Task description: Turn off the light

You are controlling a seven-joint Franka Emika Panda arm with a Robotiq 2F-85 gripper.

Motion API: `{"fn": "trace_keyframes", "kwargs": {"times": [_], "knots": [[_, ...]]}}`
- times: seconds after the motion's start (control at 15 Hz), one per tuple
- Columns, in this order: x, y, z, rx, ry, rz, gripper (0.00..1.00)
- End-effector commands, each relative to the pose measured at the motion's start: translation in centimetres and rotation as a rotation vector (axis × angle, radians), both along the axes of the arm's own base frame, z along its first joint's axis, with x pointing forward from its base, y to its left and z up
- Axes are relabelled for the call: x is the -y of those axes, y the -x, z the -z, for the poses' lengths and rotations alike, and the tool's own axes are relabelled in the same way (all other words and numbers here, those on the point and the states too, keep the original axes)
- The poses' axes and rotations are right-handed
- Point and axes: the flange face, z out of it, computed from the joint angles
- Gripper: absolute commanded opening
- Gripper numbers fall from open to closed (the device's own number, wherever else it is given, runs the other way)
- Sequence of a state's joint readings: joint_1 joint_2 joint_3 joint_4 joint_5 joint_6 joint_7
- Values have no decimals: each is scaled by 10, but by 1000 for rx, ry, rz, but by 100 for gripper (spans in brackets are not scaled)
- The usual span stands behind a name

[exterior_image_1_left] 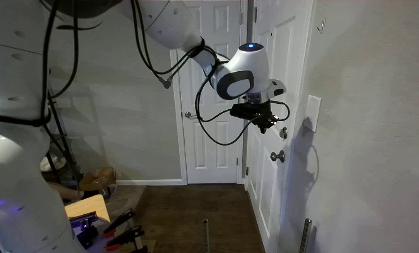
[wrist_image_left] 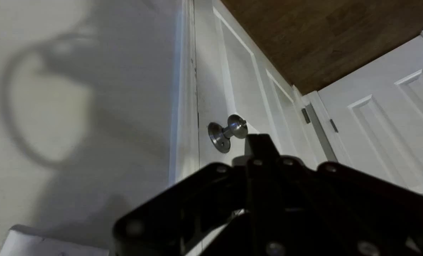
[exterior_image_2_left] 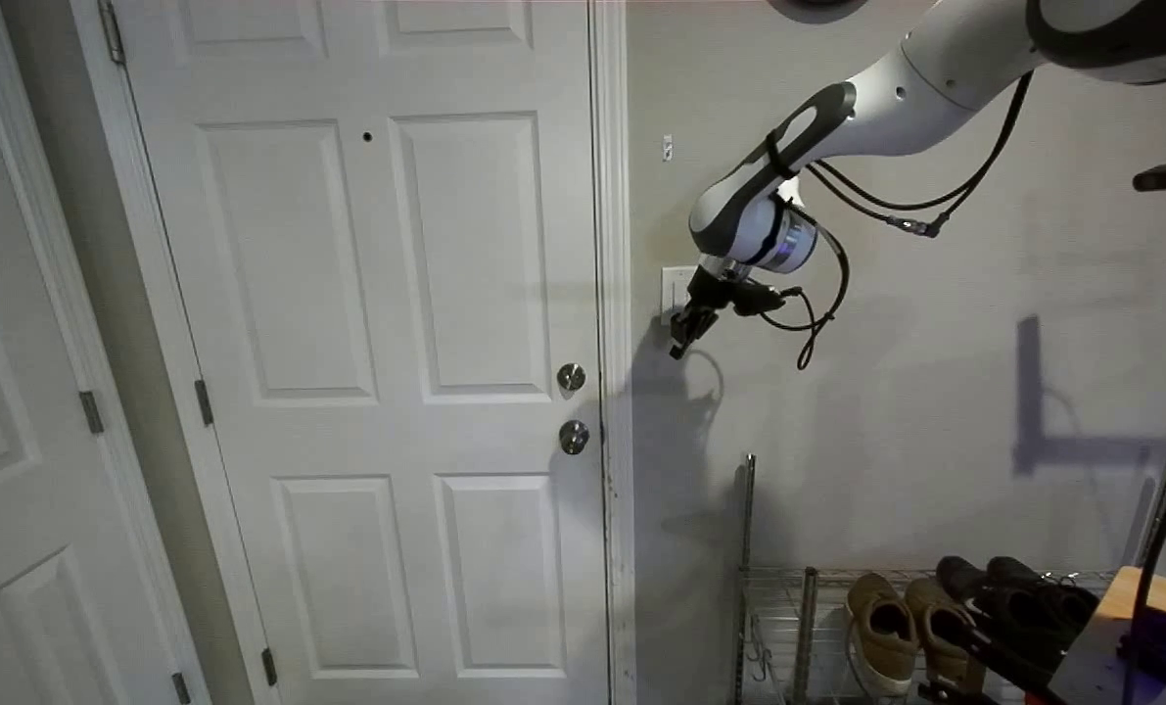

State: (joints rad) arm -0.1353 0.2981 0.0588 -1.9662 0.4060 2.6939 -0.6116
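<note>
The light's switch is a white upright wall plate (exterior_image_1_left: 313,113) on the grey wall, right of the door frame. In an exterior view the plate (exterior_image_2_left: 676,289) is partly hidden behind my gripper (exterior_image_2_left: 680,350). A corner of the plate (wrist_image_left: 51,247) shows at the bottom left of the wrist view. My gripper (exterior_image_1_left: 263,130) points downward, its tips lower than the middle of the plate. In an exterior view it appears to the left of the plate with a gap between. The fingertips (wrist_image_left: 262,138) are together with nothing seen between them. No lamp is in view.
A white door (exterior_image_2_left: 485,441) with a round metal knob (exterior_image_1_left: 277,156) and a deadbolt (exterior_image_1_left: 283,133) stands beside the plate. A wall hook (exterior_image_1_left: 322,25) is above it. A wire rack (exterior_image_2_left: 808,627) with shoes (exterior_image_2_left: 881,632) stands below. Cables (exterior_image_1_left: 227,143) hang from the arm.
</note>
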Motion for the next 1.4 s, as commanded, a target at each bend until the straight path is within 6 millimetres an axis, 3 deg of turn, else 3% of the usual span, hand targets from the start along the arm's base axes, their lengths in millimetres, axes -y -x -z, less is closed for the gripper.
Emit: {"fn": "trace_keyframes", "kwargs": {"times": [0.0, 1.33], "knots": [[5, -1, 1, 117, 27, 3, 1], [33, -12, 5, 515, 218, 170, 1]]}}
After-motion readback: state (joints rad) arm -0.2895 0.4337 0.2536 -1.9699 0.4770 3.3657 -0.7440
